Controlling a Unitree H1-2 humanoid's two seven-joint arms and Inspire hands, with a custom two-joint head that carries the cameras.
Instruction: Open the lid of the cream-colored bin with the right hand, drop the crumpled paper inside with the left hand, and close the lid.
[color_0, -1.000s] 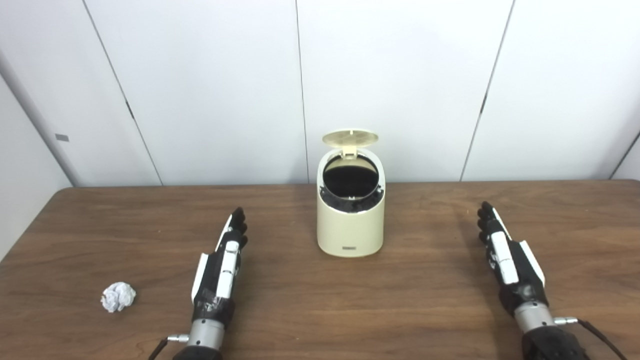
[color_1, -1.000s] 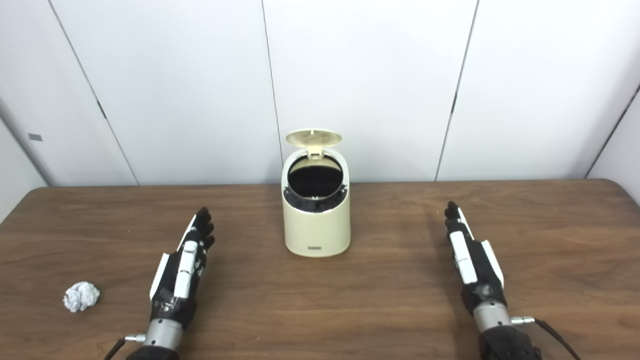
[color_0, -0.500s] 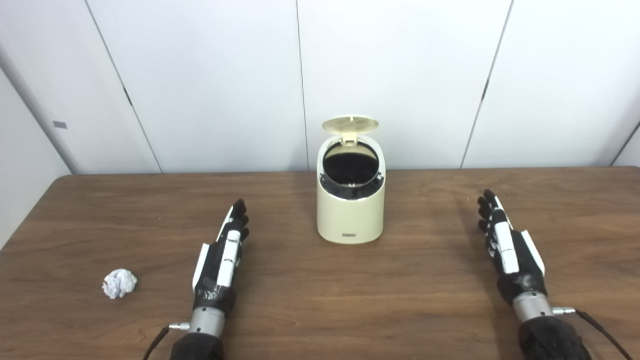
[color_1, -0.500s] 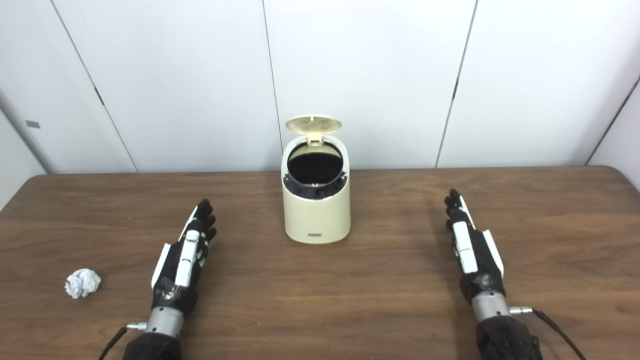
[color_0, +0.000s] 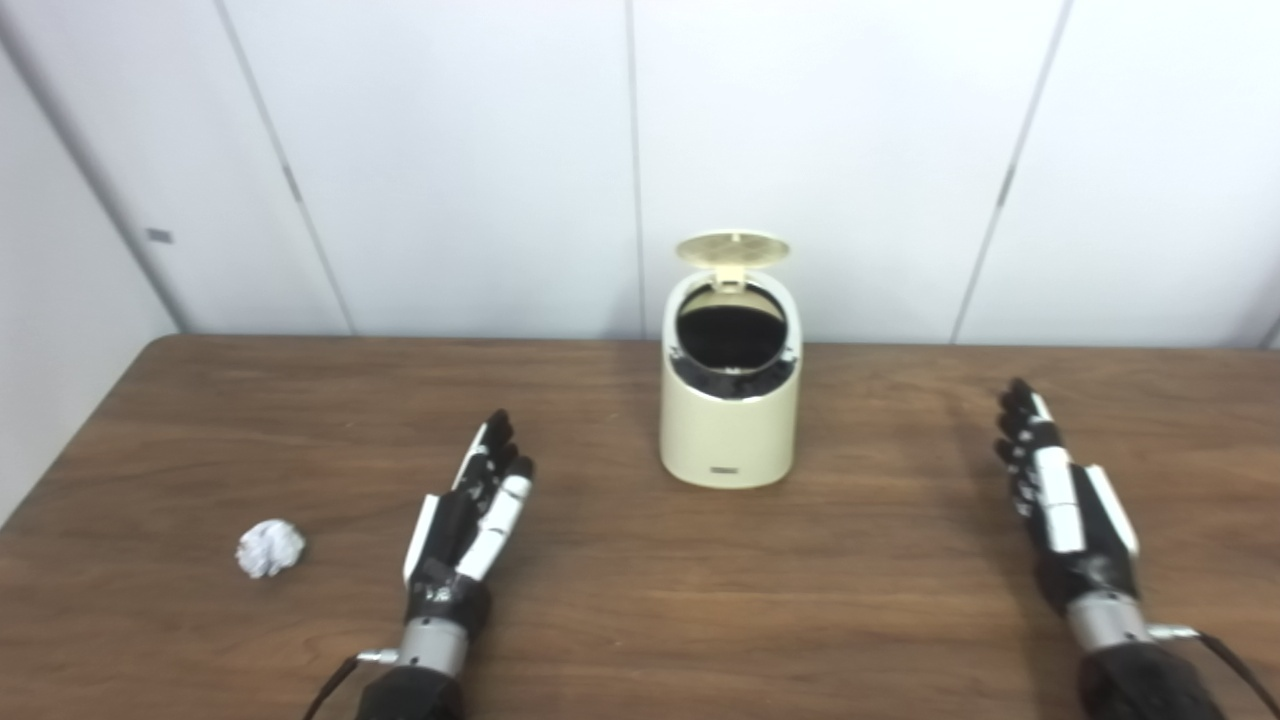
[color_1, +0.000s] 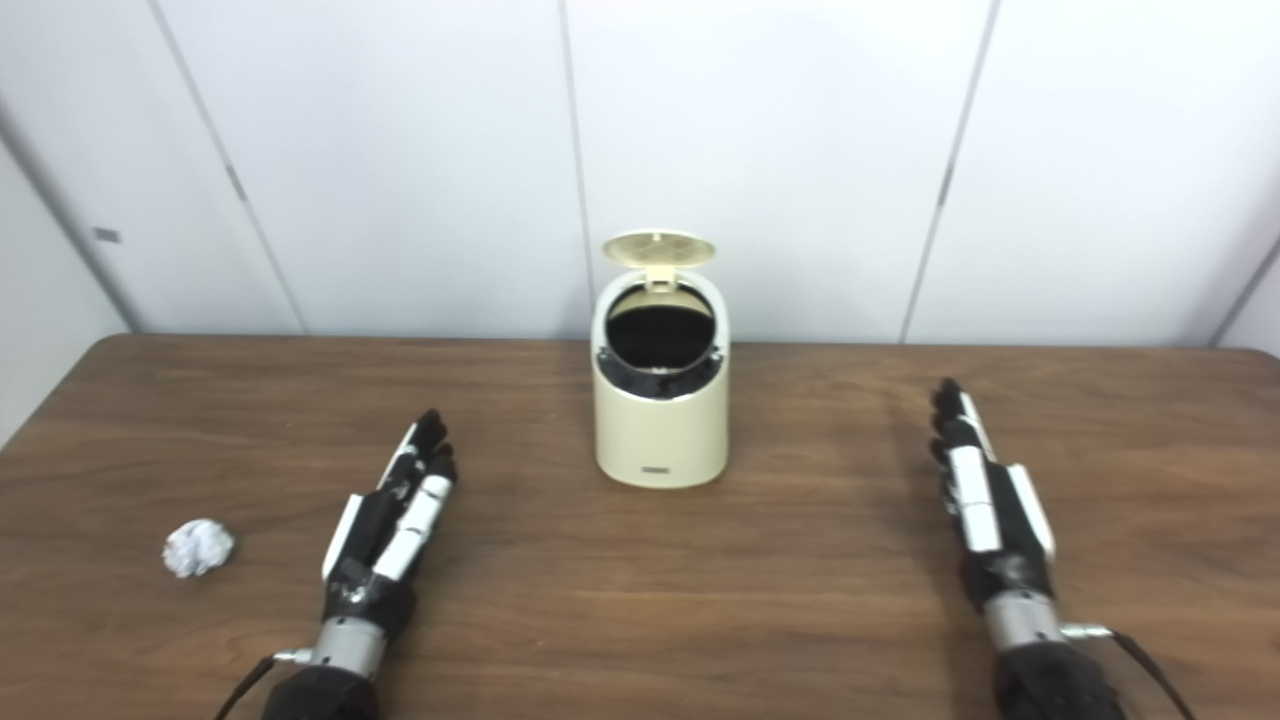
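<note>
The cream-colored bin (color_0: 729, 410) stands at the middle back of the wooden table (color_0: 640, 600). Its round lid (color_0: 732, 249) stands raised at the back, and the dark inside shows. The crumpled white paper (color_0: 270, 548) lies on the table at the front left. My left hand (color_0: 472, 510) is open and empty, fingers stretched forward, between the paper and the bin. My right hand (color_0: 1058, 495) is open and empty, well to the right of the bin. Both hands also show in the right eye view, left (color_1: 395, 520) and right (color_1: 985, 505).
White wall panels (color_0: 450, 160) rise right behind the table's back edge. The table's left edge runs well to the left of the paper.
The whole picture has shifted right and a little up, so the camera moved. My left hand has turned slightly, fingers pointing more to the right. The bin, the lid and the paper stay in place.
</note>
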